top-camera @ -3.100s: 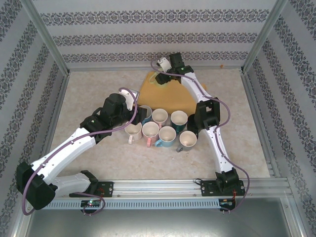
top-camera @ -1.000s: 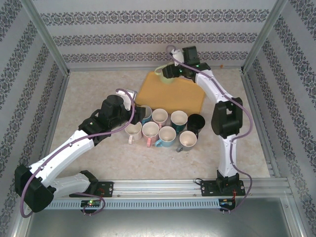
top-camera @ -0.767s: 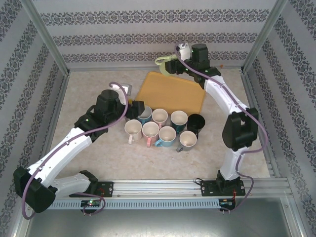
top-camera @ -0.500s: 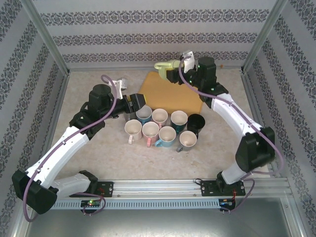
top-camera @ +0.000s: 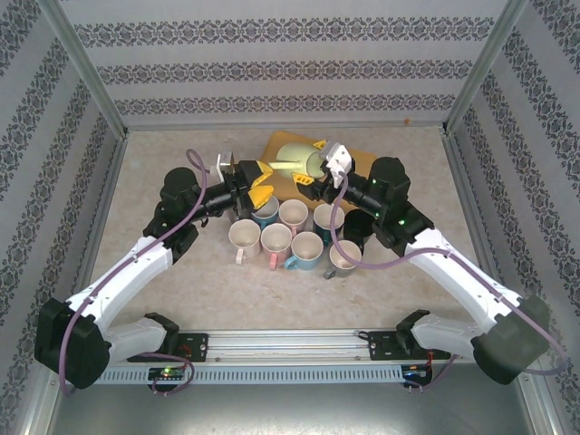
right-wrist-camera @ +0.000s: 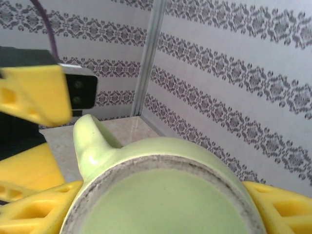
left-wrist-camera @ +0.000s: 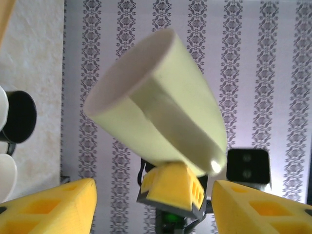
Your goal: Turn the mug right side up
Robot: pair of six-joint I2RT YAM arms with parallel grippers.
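Up in the air over the left part of the orange tray [top-camera: 357, 159]: a pale green mug [top-camera: 290, 161], touching neither tray nor table. Lying on its side there, mouth turned left, away from the tray's middle, base turned right. Pinched at the base by the right gripper [top-camera: 314, 167], yellow fingers [right-wrist-camera: 280, 207] pressed against opposite sides of the mug wall, handle sticking up and to the left in the right wrist view. So: right claw holding the mug, spread only as far as the base forces it.

Off the tray's left near corner, the left gripper [top-camera: 260, 181], just short of the mug's handle and facing it. Claw spread wide, nothing between the jaws. In the left wrist view, both yellow fingertips [left-wrist-camera: 51, 207] low in the corners, with the mug's handle ahead and apart from them. No contact with the mug.

Just in front of the tray's near edge, on the table [top-camera: 163, 163]: eight mugs standing close together, mouths up, in two rows of four. Among them a blue mug [top-camera: 265, 212] nearest the left gripper, a black mug [top-camera: 356, 224] at the right end of the back row, and a white mug with a pink handle [top-camera: 275, 241] in the front row. Beyond the tray's far edge, a patterned wall [top-camera: 290, 68].
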